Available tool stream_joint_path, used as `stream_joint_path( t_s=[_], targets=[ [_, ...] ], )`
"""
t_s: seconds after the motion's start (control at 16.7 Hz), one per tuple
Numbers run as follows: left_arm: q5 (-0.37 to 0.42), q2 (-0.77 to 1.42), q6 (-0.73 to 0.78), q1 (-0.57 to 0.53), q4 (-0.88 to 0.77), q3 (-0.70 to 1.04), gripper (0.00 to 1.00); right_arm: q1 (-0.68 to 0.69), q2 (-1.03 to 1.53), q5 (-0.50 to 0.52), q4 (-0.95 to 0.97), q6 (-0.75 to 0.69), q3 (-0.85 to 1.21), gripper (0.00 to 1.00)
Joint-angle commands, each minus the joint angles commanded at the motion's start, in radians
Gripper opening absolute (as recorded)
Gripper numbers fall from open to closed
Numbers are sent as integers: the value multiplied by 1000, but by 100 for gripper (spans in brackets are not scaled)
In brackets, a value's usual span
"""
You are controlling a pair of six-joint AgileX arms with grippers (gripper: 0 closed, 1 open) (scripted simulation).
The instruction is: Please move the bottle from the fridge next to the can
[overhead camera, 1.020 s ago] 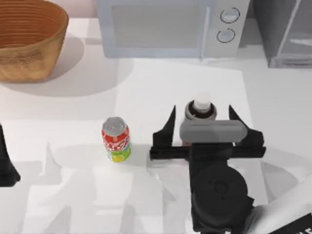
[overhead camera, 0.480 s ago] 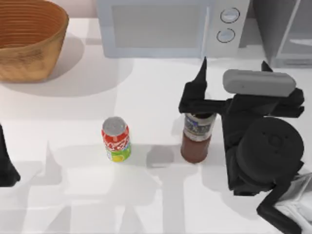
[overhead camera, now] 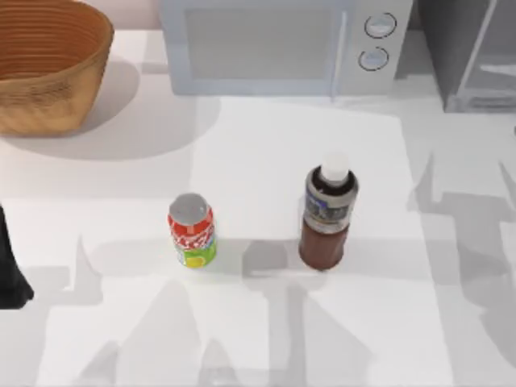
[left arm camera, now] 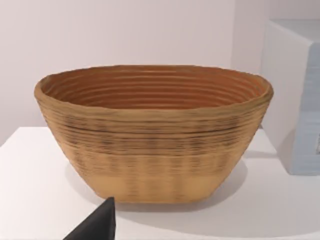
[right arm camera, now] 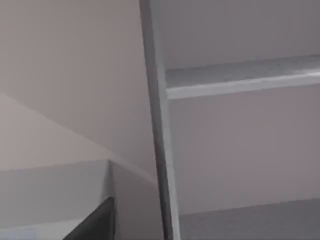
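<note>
The brown bottle (overhead camera: 326,219) with a white cap stands upright on the table, right of centre, with nothing holding it. The red and green can (overhead camera: 192,230) stands to its left, a gap apart. At the back right corner is the grey fridge (overhead camera: 472,56). In the right wrist view its frame and shelf (right arm camera: 240,82) are close up, beyond a dark part of my right gripper (right arm camera: 95,225). My left arm (overhead camera: 10,274) is parked at the table's left edge.
A woven basket (overhead camera: 44,64) sits at the back left, also seen as the basket (left arm camera: 155,135) from the left wrist. The white microwave (overhead camera: 274,44) stands at the back centre. Arm shadows fall across the front and right of the table.
My right arm, which was open around the bottle, rose, drew away to the right and left the top view. The bottle stands free where it was. The can and left arm have not moved.
</note>
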Motion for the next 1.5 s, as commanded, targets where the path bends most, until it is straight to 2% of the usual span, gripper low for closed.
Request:
stream_joint_path(
  t_s=[0.36, 0.66, 0.84, 1.26, 1.5],
  targets=[
    [0, 0, 0, 0, 0, 0, 100, -276, -537, -310, -427, -4, -191, 100],
    [0, 0, 0, 0, 0, 0, 100, -398, -823, -488, -696, -6, -305, 100],
    [0, 0, 0, 0, 0, 0, 100, -420, -884, -528, -756, -6, -330, 100],
    [0, 0, 0, 0, 0, 0, 100, -418, -891, -526, -767, -7, -319, 100],
    [0, 0, 0, 0, 0, 0, 100, -421, -993, -523, -917, -8, -235, 100]
  ],
)
